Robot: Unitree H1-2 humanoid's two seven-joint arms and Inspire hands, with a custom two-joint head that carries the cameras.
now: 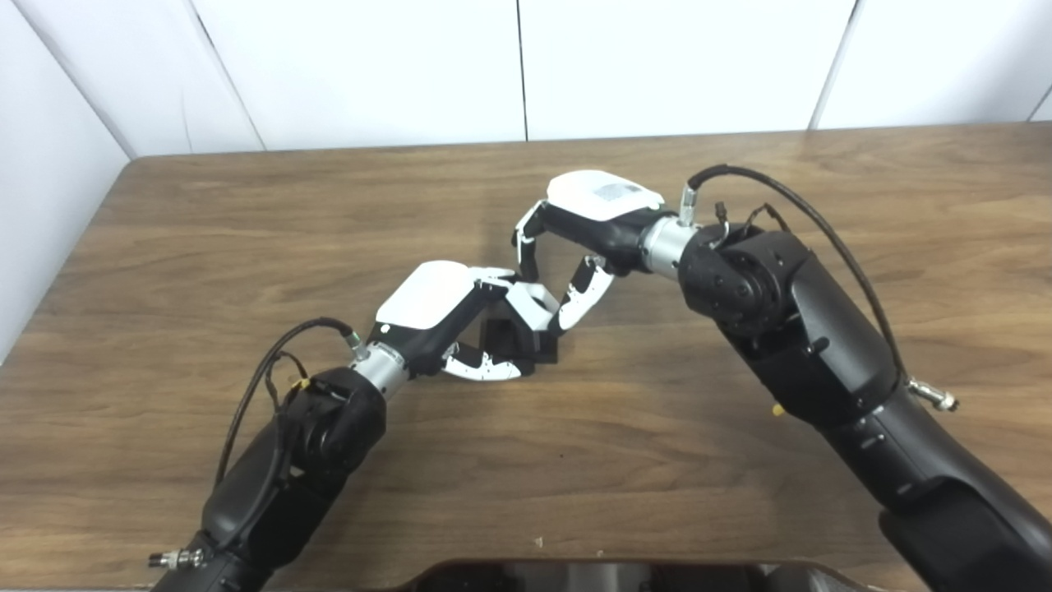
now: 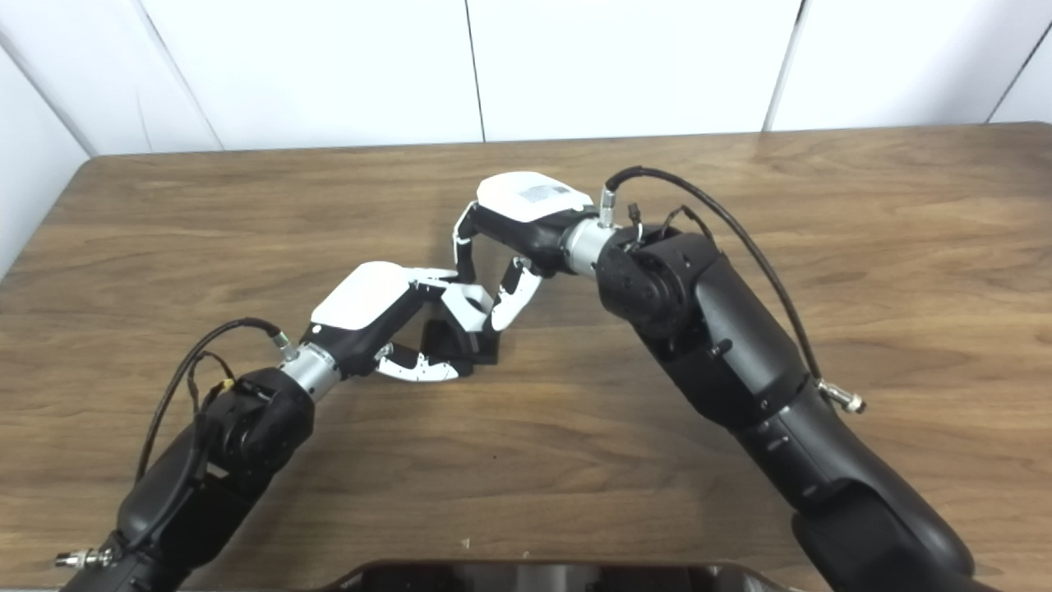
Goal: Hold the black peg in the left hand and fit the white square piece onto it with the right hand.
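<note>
Where hands meet, black peg

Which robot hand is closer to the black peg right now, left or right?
Left. The left robot hand is wrapped around the black peg on the table; the right robot hand sits just beyond it, fingers reaching down to the white square piece.

- You have a brown wood-grain table filling most of the view.
- Behind it you see white wall panels split by thin dark vertical seams.
- A dark glossy curved edge sits at the bottom.
</note>
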